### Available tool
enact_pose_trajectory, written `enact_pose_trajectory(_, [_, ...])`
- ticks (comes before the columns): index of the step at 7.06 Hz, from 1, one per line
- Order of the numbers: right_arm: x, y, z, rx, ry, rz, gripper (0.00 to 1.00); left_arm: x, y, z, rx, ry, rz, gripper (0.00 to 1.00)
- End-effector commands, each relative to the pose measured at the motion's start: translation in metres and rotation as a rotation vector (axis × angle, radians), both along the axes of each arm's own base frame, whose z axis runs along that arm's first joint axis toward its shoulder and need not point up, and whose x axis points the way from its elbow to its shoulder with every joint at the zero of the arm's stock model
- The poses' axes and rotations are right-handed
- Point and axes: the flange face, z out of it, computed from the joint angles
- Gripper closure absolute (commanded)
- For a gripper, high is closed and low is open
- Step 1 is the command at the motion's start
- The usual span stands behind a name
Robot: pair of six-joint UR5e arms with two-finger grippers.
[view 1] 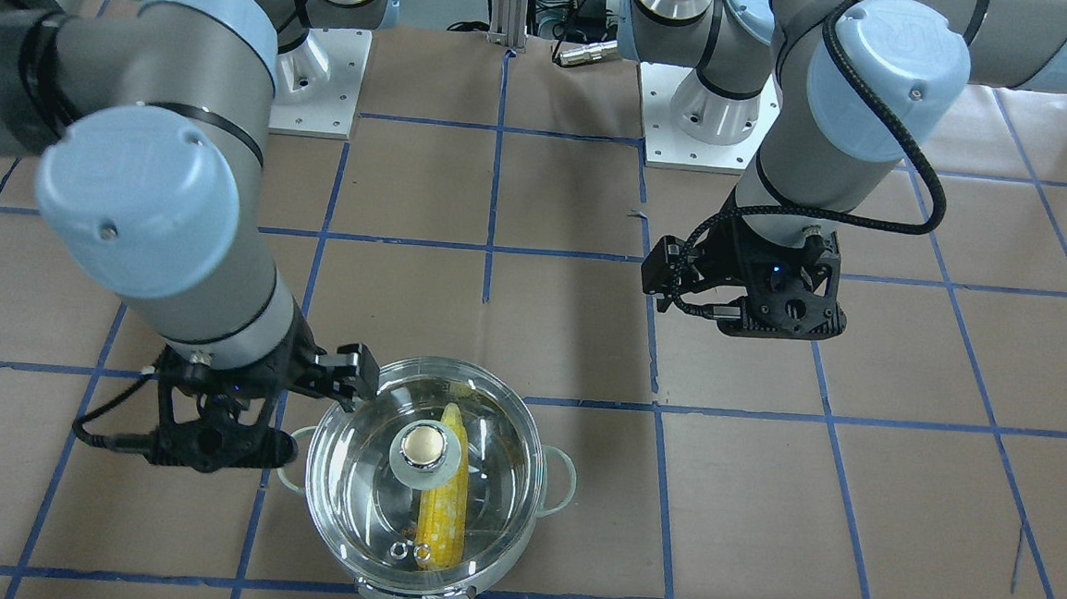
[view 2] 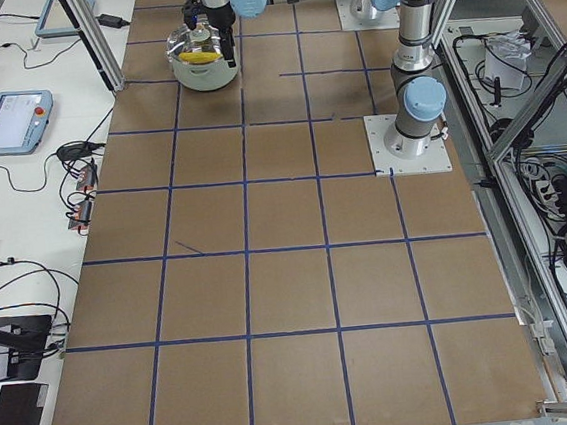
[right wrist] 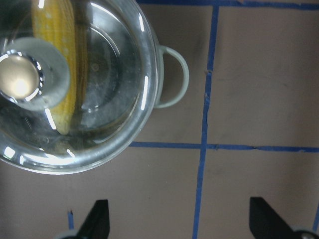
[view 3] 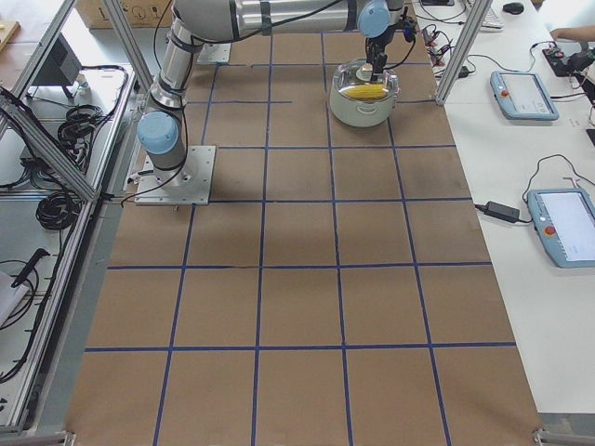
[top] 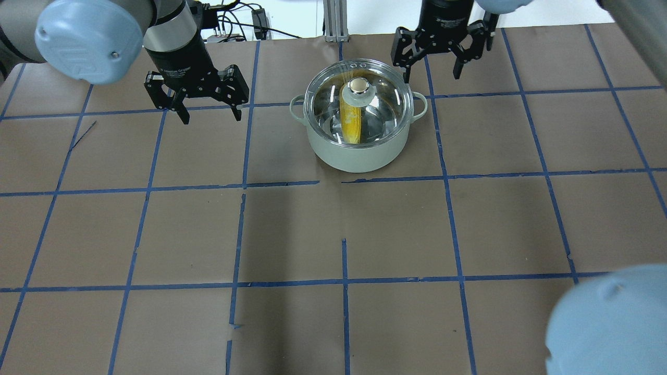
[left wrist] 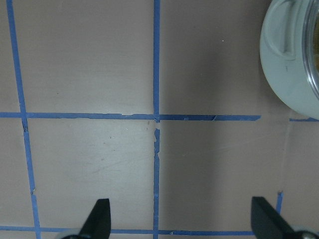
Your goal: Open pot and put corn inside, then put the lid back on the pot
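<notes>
the table (top: 396,229), covered in brown paper with a grid of blue tape lines, carries only the pot (top: 359,153), which stands upright toward the side far from the robot, about midway between the two arms. the left arm (top: 172,41) reaches over the table on the pot's left, and its left gripper (top: 211,112) hangs there apart from the pot, fingers spread wide with nothing between them; its wrist view shows bare paper and tape under the fingers and only the pot's pale wall at the upper corner. the right arm (view 1: 159,212) ends in the right gripper (top: 431,70), which sits just beside the pot's rim on the right side, also spread wide and holding nothing; its wrist view has the fingers over bare table with the pot off to one side. the lid (top: 388,99), clear glass, lies flat on the pot and covers it from rim to rim. through the glass the corn (top: 351,122) lies inside the pot, passing under the lid's knob (top: 358,86). one loop handle (top: 421,104) sticks out from the pot on the right gripper's side. two small ring vents (view 1: 411,551) sit near the lid's rim.
</notes>
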Motion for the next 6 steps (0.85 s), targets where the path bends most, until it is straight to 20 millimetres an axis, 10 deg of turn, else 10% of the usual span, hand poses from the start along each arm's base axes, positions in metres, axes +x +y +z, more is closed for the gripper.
enact_pose_trajectory(1, [-0.018, 0.08, 0.016, -0.019, -0.003, -0.003, 0.0, 0.0, -0.002, 0.0, -0.016, 0.0, -0.006, 0.0])
enact_pose_trajectory(6, [-0.024, 0.092, 0.05, -0.075, 0.001, 0.025, 0.0, 0.008, 0.003, -0.001, -0.01, 0.0, 0.008, 0.0])
